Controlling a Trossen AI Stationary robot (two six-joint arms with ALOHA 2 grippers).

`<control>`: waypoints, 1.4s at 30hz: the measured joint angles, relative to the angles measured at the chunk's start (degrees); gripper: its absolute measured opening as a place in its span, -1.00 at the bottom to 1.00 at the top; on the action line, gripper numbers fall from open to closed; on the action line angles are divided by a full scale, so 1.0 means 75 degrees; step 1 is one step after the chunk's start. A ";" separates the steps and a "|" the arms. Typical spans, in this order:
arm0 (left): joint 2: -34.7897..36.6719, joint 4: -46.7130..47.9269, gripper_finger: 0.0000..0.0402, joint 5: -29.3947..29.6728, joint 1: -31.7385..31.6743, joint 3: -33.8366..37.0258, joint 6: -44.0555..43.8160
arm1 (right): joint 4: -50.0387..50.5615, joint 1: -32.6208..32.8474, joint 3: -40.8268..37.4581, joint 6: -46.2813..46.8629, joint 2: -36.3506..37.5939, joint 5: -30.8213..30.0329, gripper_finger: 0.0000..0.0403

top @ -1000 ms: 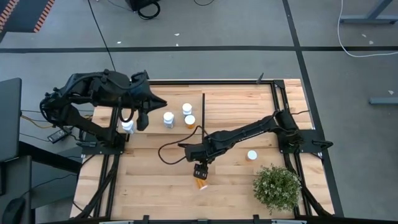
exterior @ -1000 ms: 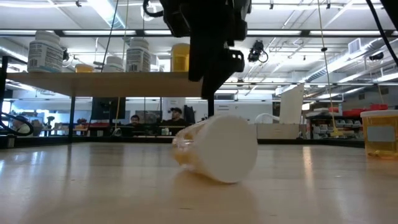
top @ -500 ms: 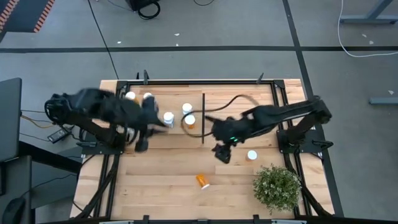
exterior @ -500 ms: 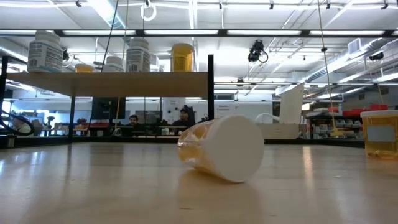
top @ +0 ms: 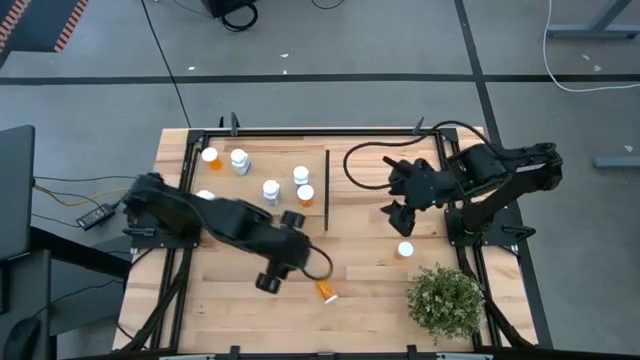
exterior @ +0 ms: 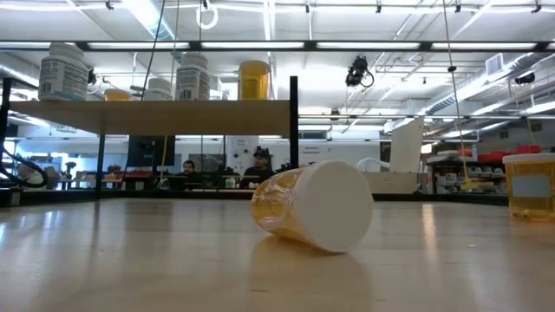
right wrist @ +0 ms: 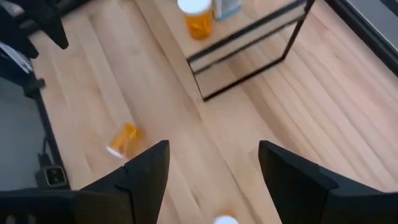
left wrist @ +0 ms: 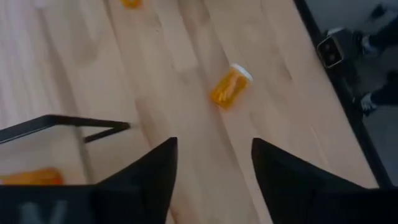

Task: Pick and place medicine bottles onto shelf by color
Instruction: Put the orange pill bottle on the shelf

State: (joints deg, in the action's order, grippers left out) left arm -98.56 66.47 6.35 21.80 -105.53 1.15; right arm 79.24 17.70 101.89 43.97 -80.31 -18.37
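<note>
Left gripper (top: 268, 281) over table (top: 230, 310) just beside fallen orange bottle (top: 326, 291), fingers apart, empty. Right gripper (top: 393, 196) above the far right part, spread, empty. Six bottles on shelf (top: 262, 160); one white-capped bottle (top: 405, 250) near plant (top: 445, 302).

Six white-capped medicine bottles (top: 271, 190) stand on the light-wood shelf (top: 250, 210); an orange bottle (top: 326, 291) lies toppled on the worktop, another bottle (top: 405, 250) upright near it.
</note>
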 joint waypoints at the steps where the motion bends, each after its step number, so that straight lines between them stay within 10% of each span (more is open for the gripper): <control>1: -0.0232 0.0087 0.12 0.0002 0.0026 -0.0162 0.0002 | 0.0106 0.0014 0.0000 0.0000 0.0012 0.0001 0.26; 16: -0.3384 0.0155 0.39 0.0256 0.0717 -0.3447 0.1880 | 0.0824 0.0117 -0.0006 -0.0172 0.0020 -0.0149 0.26; 42: -0.5682 0.0787 0.39 0.0193 0.0405 -0.3486 0.2650 | 0.1439 0.1489 -0.0006 0.1022 0.0018 -0.0823 0.26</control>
State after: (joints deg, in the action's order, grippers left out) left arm -141.18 72.38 7.80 24.84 -131.68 21.03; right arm 90.04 28.86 101.84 51.63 -80.18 -24.55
